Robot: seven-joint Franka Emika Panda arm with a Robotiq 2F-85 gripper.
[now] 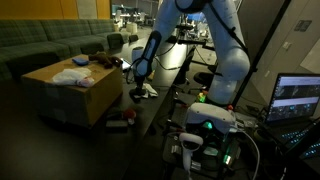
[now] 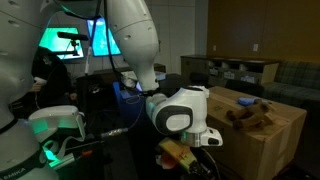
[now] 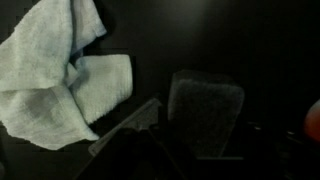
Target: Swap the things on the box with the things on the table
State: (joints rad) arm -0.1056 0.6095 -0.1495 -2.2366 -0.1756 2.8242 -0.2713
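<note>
The tan box [image 1: 75, 98] [image 2: 272, 148] carries a white cloth [image 1: 70, 76], a small blue thing [image 1: 80, 61] and a brown plush toy [image 2: 250, 115]. My gripper [image 1: 140, 72] hangs low over the black table [image 1: 168, 98], beside the box. In the wrist view, another crumpled white cloth [image 3: 60, 80] [image 1: 142, 92] lies on the table at upper left. My gripper [image 3: 203, 118] is dim there. A dark grey, round-cornered block [image 3: 205, 100] stands between its fingers, and the jaws seem shut on it.
A green sofa [image 1: 50, 42] runs behind the box. A yellow and red object [image 2: 178, 152] sits low beside the wrist. An orange thing [image 3: 314, 118] shows at the wrist view's right edge. Laptops and cables [image 1: 295, 100] crowd the robot's base.
</note>
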